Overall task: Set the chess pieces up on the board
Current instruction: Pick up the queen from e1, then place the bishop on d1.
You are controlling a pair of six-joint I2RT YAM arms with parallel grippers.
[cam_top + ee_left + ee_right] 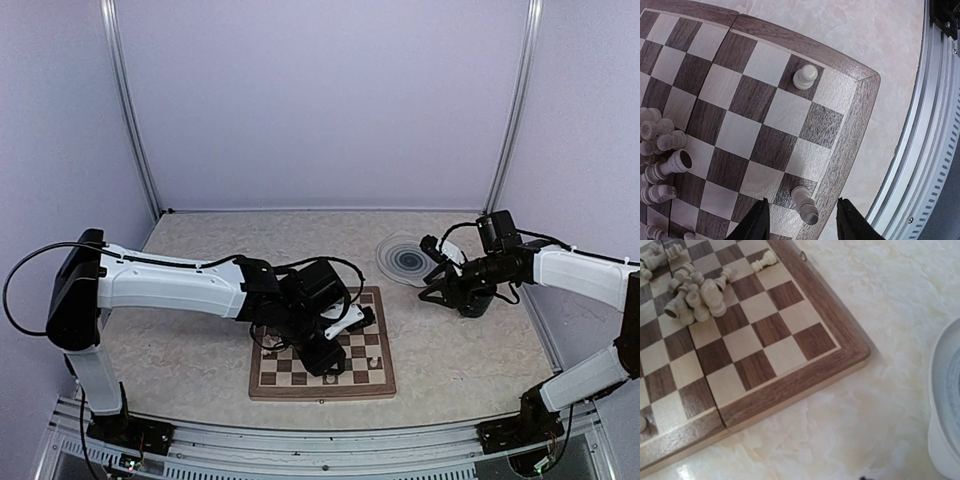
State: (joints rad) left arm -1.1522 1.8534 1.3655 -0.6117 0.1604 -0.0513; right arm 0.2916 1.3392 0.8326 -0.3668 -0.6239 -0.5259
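All 3 share the board (pixel 765 115): top cam high behind desk's (pixel 450 350) near edge; L wrist close by that edge; R wrist close, toward far-right corner.

Looks like a robot test booth in a lab. Has plain purple walls (pixel 320 100), thin metal poles (pixel 130 110) in the corners and a metal rail (pixel 330 445) along the near edge of the table (pixel 470 350). Holds a white left arm (pixel 170 285) and a white right arm (pixel 585 272), both bolted by that rail.
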